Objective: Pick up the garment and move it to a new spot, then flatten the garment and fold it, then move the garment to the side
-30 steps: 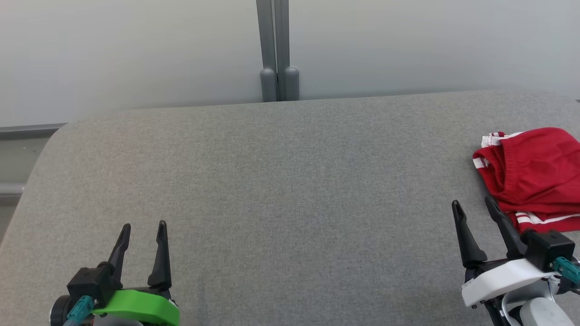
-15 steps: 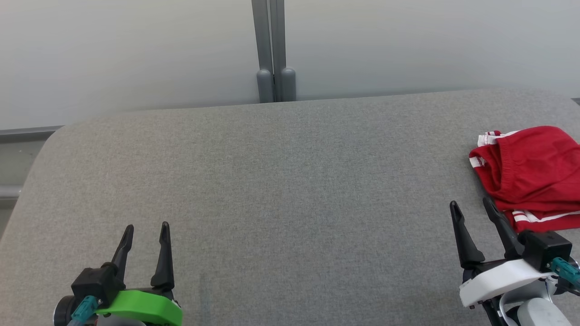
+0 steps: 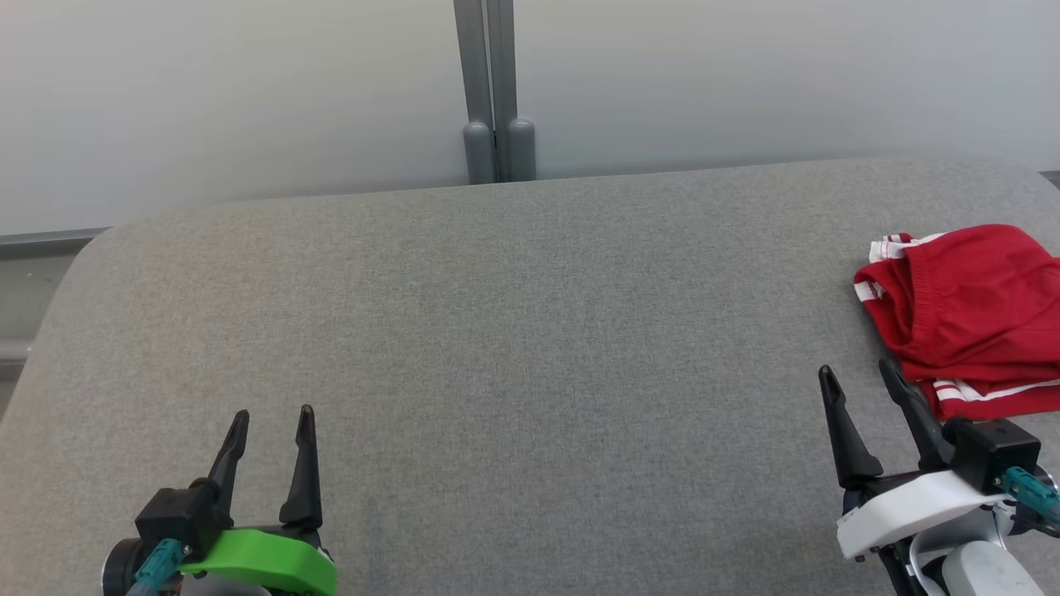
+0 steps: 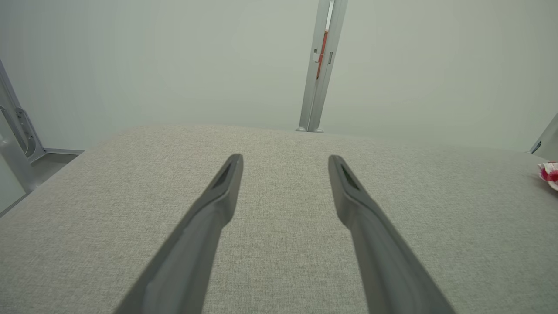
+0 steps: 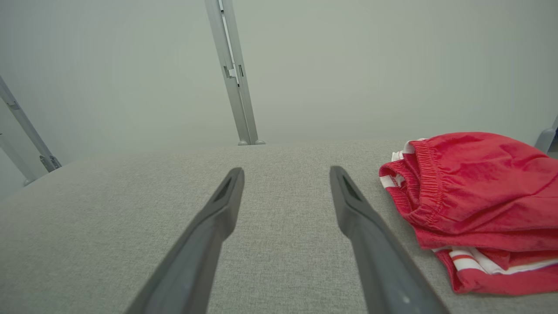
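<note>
view shifted slightly; garment (image 3: 969,314) just beside right end effector (image 3: 855,367)

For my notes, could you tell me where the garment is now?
Head view: the garment lies far right on the table, just beyond the right gripper.

Work surface and backdrop: a broad grey woven-fabric tabletop (image 3: 497,348) before a pale, matt partition wall (image 3: 248,91).
The tabletop's far left corner is rounded. A slim grey metal double post (image 3: 484,74) rises at the wall's middle and ends in two rounded grey caps (image 3: 498,151) just behind the far edge. A grey horizontal rail (image 3: 50,240) runs low at far left. The left wrist view shows a thin orange strip (image 4: 324,48), possibly a gap, between the post's halves.
</note>
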Tool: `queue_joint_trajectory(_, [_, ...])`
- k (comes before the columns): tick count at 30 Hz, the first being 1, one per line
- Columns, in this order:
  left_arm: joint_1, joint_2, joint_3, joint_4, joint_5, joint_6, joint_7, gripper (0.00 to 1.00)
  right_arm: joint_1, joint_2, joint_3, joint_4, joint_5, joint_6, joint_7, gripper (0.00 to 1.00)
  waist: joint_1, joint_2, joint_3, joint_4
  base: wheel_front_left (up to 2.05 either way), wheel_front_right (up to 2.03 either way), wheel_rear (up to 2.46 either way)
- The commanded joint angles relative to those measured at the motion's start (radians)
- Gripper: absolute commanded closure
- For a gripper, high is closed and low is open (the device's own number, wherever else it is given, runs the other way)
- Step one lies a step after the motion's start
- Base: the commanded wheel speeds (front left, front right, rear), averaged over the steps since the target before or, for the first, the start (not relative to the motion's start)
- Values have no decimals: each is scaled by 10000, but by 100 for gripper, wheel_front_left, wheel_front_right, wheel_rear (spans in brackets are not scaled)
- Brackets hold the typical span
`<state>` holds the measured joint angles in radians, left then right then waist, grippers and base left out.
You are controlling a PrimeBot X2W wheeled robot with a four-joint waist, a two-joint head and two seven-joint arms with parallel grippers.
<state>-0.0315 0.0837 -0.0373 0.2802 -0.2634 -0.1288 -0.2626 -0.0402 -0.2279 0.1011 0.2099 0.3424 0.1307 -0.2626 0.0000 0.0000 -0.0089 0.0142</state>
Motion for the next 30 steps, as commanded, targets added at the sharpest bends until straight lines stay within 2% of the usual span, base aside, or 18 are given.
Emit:
queue_joint_trajectory(1, [-147,74,-30,20,-62,-30,-22,0,-92,-24,19,30,39,2,-24,0,0,0,1,-9,0,0,0])
queue_joint_trajectory(2, [-154,78,-89,24,-105,-31,-22,0,-93,-32,31,42,41,2,-24,0,0,0,2,-13,0,0,0])
queue_joint_trajectory(3, [-8,23,-90,17,-40,0,0,100,-43,-6,36,27,31,0,0,100,0,0,3,-15,0,0,0])
queue_joint_trajectory(7, [130,-59,-82,275,-209,2,89,100,125,130,66,239,196,0,55,100,0,0,5,-17,0,0,0])
queue_joint_trajectory(30, [-168,-138,388,73,-4059,-5,1154,100,-141,561,-536,257,3867,0,1092,100,0,0,26,-40,0,0,0])
